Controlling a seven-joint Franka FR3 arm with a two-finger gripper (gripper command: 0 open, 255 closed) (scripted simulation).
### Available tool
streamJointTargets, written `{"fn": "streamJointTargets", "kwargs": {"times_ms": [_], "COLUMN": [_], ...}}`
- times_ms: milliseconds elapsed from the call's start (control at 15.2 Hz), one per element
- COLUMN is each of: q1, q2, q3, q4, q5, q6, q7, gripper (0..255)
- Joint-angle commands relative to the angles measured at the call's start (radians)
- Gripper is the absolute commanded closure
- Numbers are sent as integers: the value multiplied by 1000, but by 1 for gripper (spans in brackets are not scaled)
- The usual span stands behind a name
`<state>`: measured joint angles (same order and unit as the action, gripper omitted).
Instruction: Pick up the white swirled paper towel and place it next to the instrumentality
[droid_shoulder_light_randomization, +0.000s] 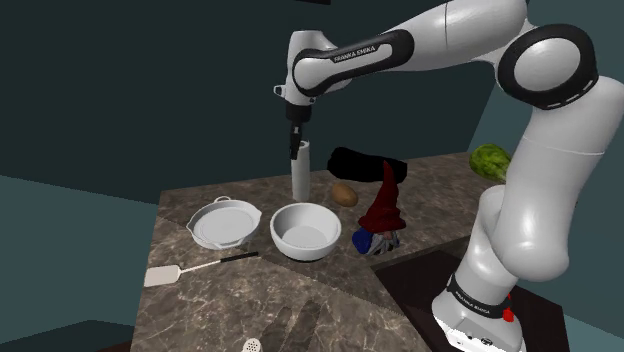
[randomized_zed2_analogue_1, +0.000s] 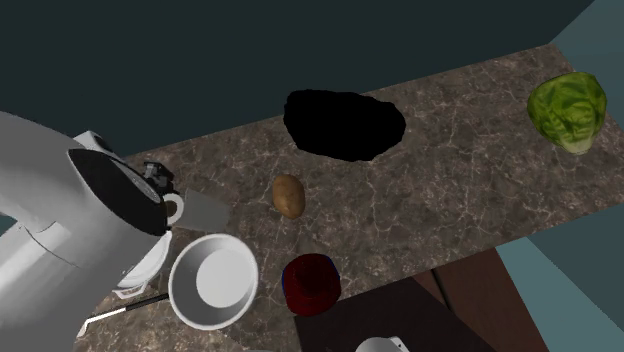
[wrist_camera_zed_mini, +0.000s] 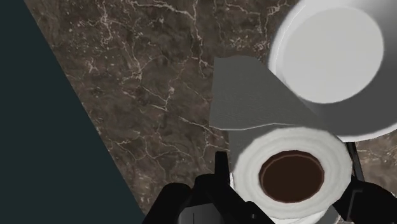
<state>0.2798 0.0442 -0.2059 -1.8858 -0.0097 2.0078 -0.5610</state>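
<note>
Wrist view: white paper towel (wrist_camera_zed_mini: 286, 144), brown core.

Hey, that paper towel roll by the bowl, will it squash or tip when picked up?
Probably light: the paper towel roll shows a hollow core. Likely soft, so a hard squeeze may dent it. Tall, narrow and upright, it could tip if nudged, and its loose sheet may flap.

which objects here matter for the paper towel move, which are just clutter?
Job: paper towel roll, upright, clasped in the jaws of the gripper. Can't tell which thing is the instrumentality.
Lying about, one possibly that target: bowl, pan, spatula, potato, gnome figure, green vegetable, black shape.
</note>
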Motion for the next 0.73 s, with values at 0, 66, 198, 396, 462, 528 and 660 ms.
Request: {"fn": "streamJointTargets", "kwargs": {"times_ms": [0, 66, 198, 396, 462, 528, 660], "q1": [27, 39, 63, 99, 111, 123, 147], "q2": [-4, -3, 1, 14, 21, 28, 45], "q3": [24, 35, 56, 89, 99, 110, 130], "q4": [-2, -1, 5, 22, 30, 40, 62], "q5": [-5, -8, -12, -17, -19, -20, -24], "q6": [-4, -5, -7, -13, -16, -19, -25], "q7": [54, 78, 125, 195, 218, 241, 286], "gripper": [255, 255, 255, 255, 255, 255, 255]}}
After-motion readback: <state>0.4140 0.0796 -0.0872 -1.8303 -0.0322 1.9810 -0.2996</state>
